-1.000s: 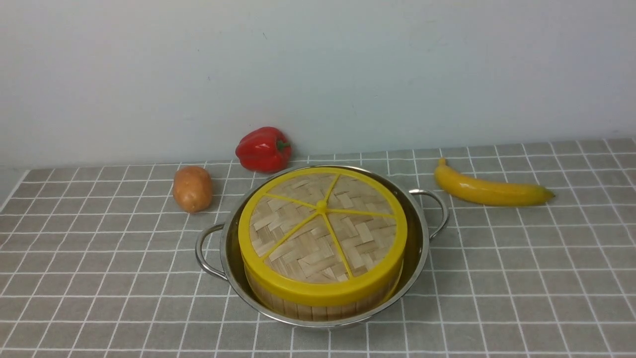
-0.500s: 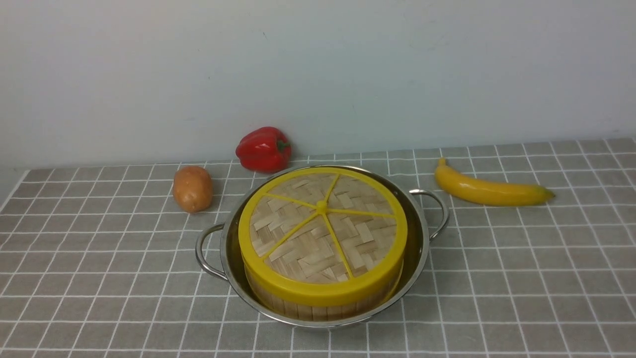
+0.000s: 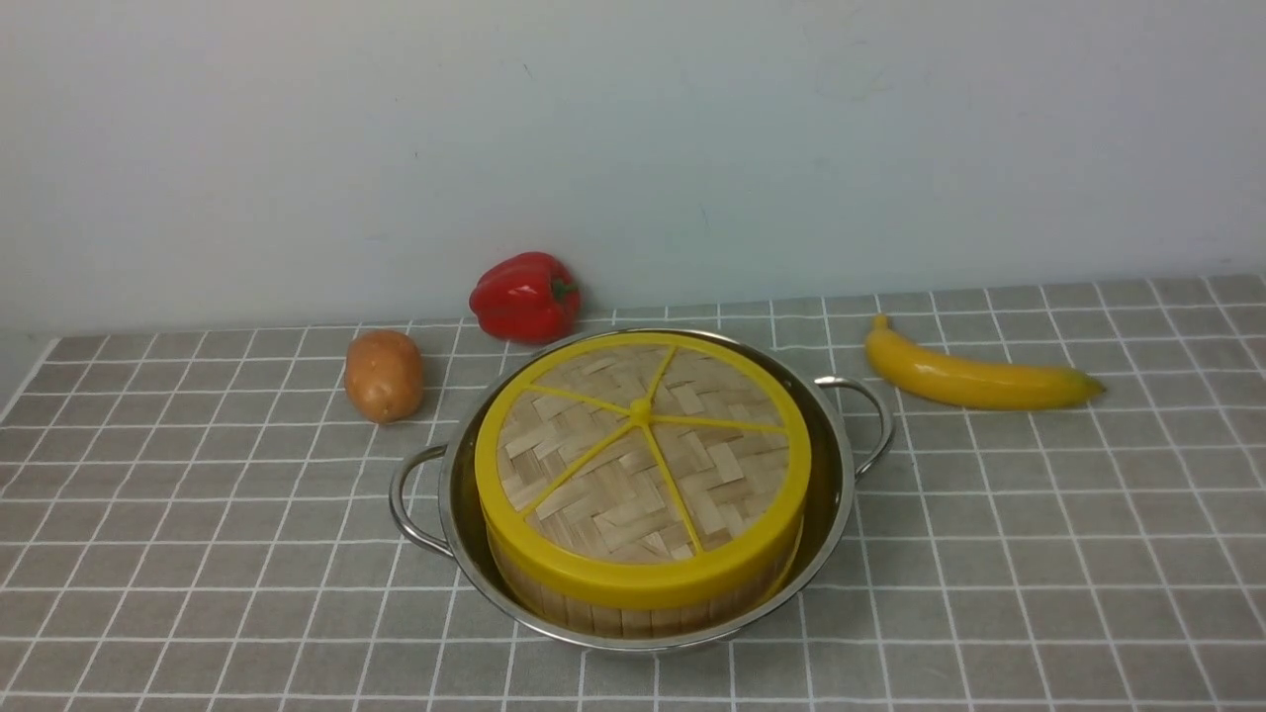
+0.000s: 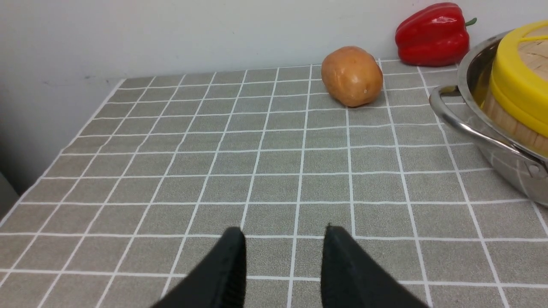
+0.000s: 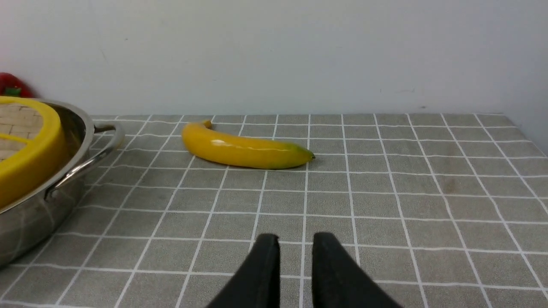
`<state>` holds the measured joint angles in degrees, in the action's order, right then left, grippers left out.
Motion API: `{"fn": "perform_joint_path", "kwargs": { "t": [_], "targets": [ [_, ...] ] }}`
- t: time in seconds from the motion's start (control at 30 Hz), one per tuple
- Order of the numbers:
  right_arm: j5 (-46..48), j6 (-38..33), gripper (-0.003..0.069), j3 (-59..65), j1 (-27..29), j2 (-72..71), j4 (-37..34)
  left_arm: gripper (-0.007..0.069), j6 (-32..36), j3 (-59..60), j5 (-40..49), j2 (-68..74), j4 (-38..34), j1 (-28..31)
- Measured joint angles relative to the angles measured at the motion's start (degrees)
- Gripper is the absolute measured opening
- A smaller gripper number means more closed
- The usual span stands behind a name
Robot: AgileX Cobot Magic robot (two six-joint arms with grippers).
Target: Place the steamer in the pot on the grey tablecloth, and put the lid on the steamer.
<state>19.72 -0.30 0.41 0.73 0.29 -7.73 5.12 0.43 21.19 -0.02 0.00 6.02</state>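
Observation:
The steel pot (image 3: 839,465) stands mid-table on the grey tablecloth (image 3: 1039,554). Inside it sits the steamer (image 3: 633,615), of which only the wooden-strip wall shows. The woven lid (image 3: 613,475) with its yellow rim lies flat on top, hiding the steamer's contents. Neither arm appears in the front view. My left gripper (image 4: 283,234) hovers open and empty over bare cloth, left of the pot (image 4: 492,145). My right gripper (image 5: 295,237) is over bare cloth right of the pot (image 5: 38,209), its jaws a little apart with nothing between them.
A red pepper (image 3: 524,297) and a potato (image 3: 383,376) lie behind the pot to the left. A banana (image 3: 974,381) lies behind it to the right. A pale wall closes the back, and the cloth ends at the far left.

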Motion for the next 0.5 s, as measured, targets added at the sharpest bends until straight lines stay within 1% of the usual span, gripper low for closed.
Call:
{"fn": "perform_joint_path", "kwargs": {
  "t": [0.5],
  "targets": [
    [-0.1,0.0,0.0173,0.0,0.0,0.0,0.2,0.0243,0.0,0.0,0.0,0.0,0.0,0.0]
  ]
}}
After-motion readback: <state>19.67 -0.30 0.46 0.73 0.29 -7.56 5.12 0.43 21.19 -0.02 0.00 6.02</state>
